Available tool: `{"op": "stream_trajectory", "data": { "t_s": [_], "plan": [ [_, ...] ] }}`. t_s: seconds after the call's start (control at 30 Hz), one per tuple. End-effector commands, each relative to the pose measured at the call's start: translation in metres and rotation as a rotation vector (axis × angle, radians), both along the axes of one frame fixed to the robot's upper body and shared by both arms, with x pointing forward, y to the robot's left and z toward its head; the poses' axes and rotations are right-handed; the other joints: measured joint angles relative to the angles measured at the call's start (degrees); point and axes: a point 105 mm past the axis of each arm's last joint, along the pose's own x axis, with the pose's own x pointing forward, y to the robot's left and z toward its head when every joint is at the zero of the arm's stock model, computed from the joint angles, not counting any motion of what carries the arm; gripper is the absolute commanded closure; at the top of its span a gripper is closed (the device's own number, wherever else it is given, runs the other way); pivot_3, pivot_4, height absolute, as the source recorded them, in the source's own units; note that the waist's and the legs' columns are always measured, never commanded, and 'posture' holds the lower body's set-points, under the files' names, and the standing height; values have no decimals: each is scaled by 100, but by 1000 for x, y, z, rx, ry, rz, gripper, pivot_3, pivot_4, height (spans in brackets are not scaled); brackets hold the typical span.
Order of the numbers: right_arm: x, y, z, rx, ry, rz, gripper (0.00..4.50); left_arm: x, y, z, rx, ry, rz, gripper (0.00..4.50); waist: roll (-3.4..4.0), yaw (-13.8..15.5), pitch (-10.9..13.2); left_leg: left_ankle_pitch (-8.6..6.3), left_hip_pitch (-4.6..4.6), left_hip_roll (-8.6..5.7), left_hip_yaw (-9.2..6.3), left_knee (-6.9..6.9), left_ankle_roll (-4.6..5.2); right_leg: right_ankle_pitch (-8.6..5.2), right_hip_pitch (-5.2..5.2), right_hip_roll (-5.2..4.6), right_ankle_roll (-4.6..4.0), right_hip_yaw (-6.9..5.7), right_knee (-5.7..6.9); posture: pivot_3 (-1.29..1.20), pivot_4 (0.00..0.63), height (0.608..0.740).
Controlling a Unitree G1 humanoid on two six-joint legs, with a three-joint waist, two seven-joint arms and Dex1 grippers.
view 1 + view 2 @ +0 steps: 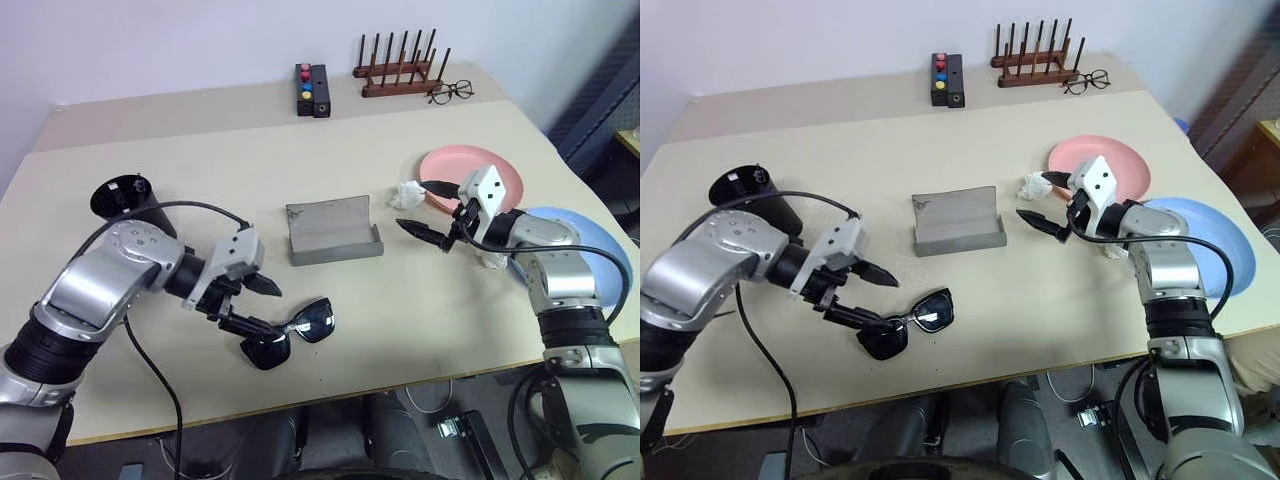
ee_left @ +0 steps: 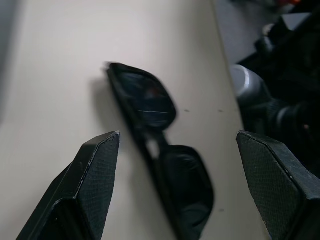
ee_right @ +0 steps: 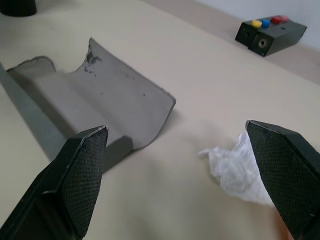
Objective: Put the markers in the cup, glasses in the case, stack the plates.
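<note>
The glasses lay on the table near its front edge, lenses toward the robot. The left tool hung over them, fingers apart, gripping nothing. The case sat open mid-table. The right tool, fingers wide apart, hovered empty between the case and the pink plate, beside the crumpled white tissue. The cup stood by the left edge.

Head stereo pair looks down over the table. Left wrist camera sits close above the glasses; right wrist camera faces the case, also seen overhead.
</note>
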Motion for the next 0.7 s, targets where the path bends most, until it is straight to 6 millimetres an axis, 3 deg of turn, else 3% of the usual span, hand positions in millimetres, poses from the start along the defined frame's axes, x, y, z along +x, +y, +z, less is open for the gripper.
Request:
{"op": "stream_trajectory", "data": {
  "t_s": [0.03, 0.4, 0.7],
  "plan": [
    [-5, 0, 17, -5, -57, 13, 0, -7, -8, -3, 0, 0, -37, 725, 0, 0, 0, 0, 0, 0, 0, 0, 0, 0, 0, 0, 0, 0, 0, 0, 150, 740],
    [-13, -3, 16, 2, -54, -9, 0, 8, -20, -27, 53, -98, -7, 725, 0, 13, 0, 0, 0, 0, 0, 1, 0, 0, 2, -1, 0, 0, -3, 0, 150, 740],
    [-16, -6, 19, 6, -59, -27, 0, 20, -23, -26, 69, -167, 10, 725, 0, 18, 0, -1, 0, -1, 1, 1, 1, 0, 3, -1, 0, 0, -3, 0, 150, 740]
  ]
}}
